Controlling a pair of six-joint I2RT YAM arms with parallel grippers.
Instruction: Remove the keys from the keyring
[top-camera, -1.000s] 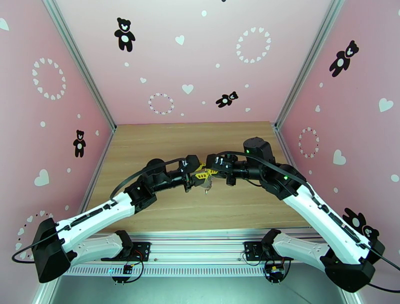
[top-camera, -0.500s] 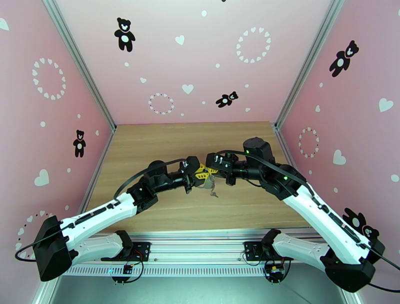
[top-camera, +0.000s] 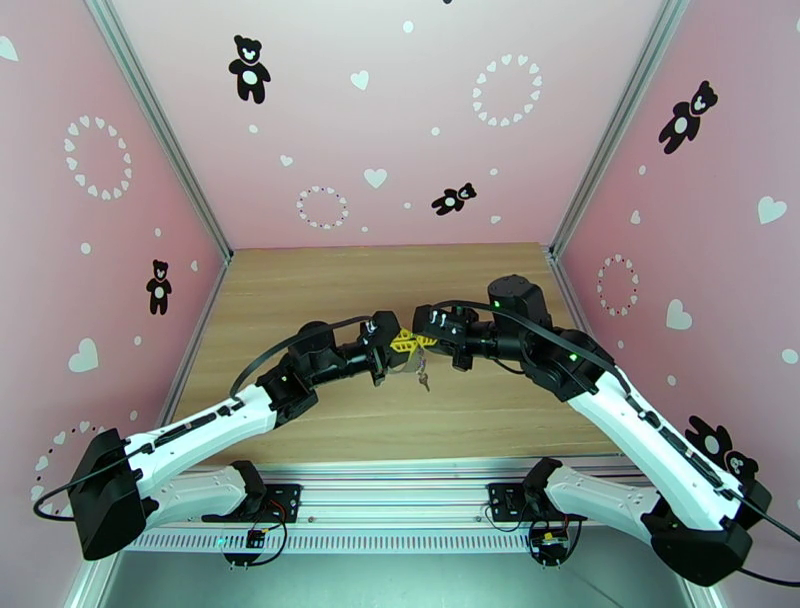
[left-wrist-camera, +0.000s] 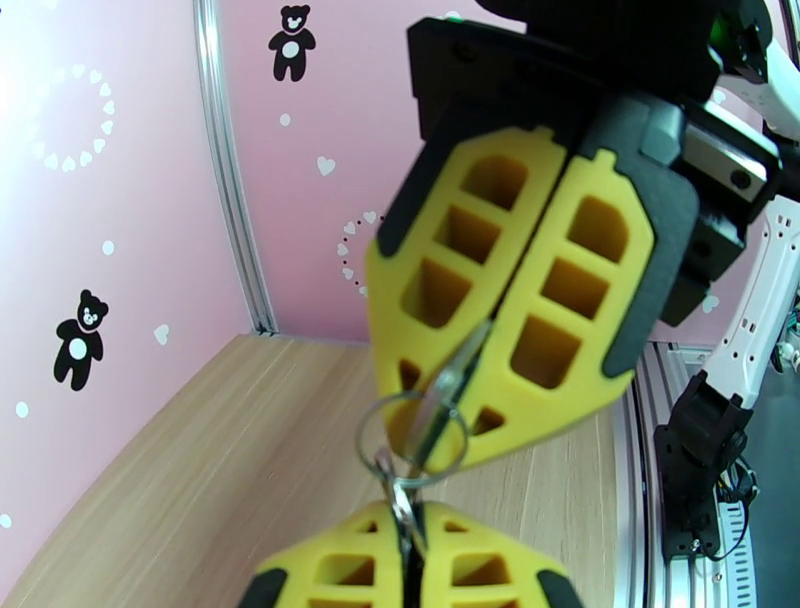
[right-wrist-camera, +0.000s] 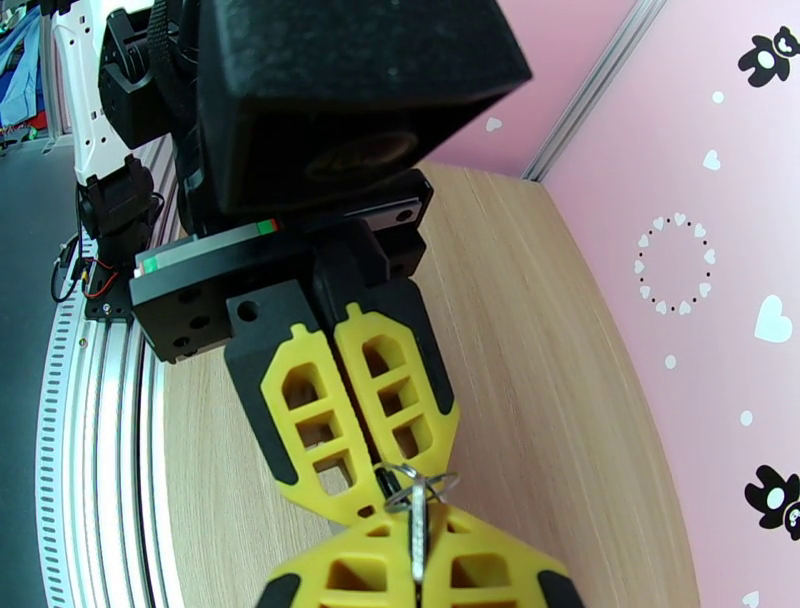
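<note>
Closing is the change: over the last second your left gripper (left-wrist-camera: 408, 535) has drawn its jaws together and the arm has edged in toward the right one. The hanging key (top-camera: 422, 379) has swung a little to the right.

Nearest you in the left wrist view, those jaws are clamped on the bottom link of the keyring (left-wrist-camera: 414, 437), right at the pad tips. The rest of its ring cluster stands free between the two grippers. Just beyond, the right gripper (left-wrist-camera: 447, 415) has its jaws pressed together on a flat metal strip (left-wrist-camera: 458, 372). You cannot tell from here whether that is a key or the oval loop seen edge-on. The whole bunch is held in the air above the middle of the worktop (top-camera: 330, 290), and the two sets of pad tips are very near each other.

Watch the pull. Both holds sit at the very tips, so a tug apart could slide the thin metal out of the soft pads rather than work a key round the ring. A twist with both sides locked may bend the ring or jam it. Neither side grips the hanging key, so if it comes free it probably drops to the worktop and may bounce out of easy reach. Tips this close could also knock together.
</note>
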